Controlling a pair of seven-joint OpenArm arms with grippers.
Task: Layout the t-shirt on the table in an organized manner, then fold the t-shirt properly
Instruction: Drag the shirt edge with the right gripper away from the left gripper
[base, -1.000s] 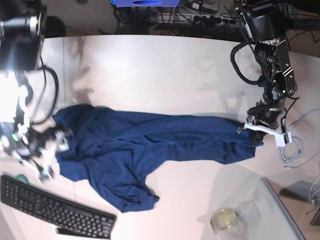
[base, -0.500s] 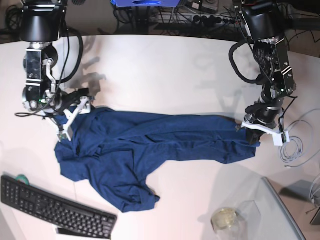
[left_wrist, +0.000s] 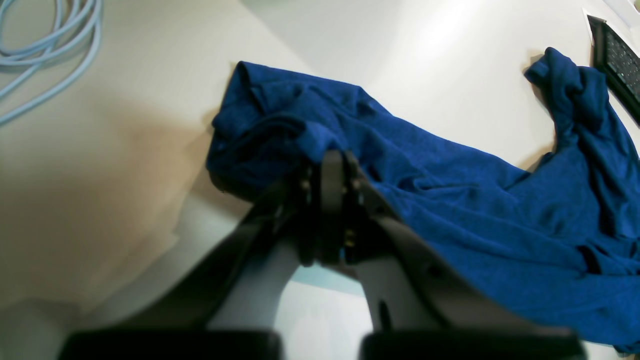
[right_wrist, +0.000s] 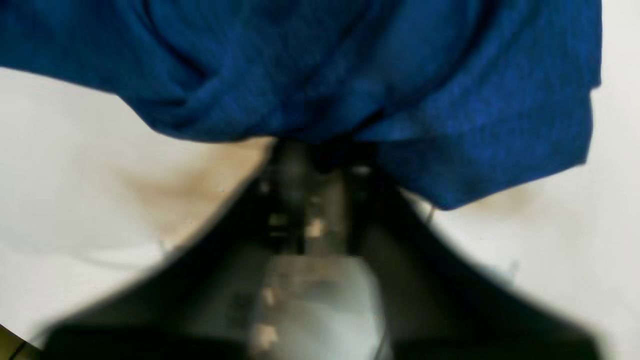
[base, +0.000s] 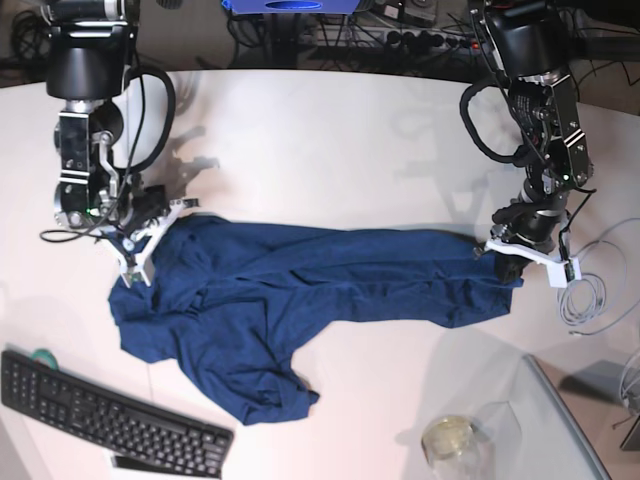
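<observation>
White smooth tabletop (base: 330, 150) bearing a rumpled dark navy knit t-shirt (base: 300, 300) at centre. Left fingers (base: 508, 262) clenched on its 3 o'clock end; right fingers (base: 140, 250) clenched on its 9 o'clock edge.

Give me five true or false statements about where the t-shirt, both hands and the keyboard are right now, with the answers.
1. The left hand is shut on the t-shirt. True.
2. The t-shirt is neatly folded into a square. False: it lies stretched and crumpled across the table.
3. The right hand is pinching the t-shirt's other end. True.
4. The black keyboard sits on top of the t-shirt. False: it lies apart, on the table near the edge.
5. A coil of pale cable lies beside the left hand. True.
</observation>
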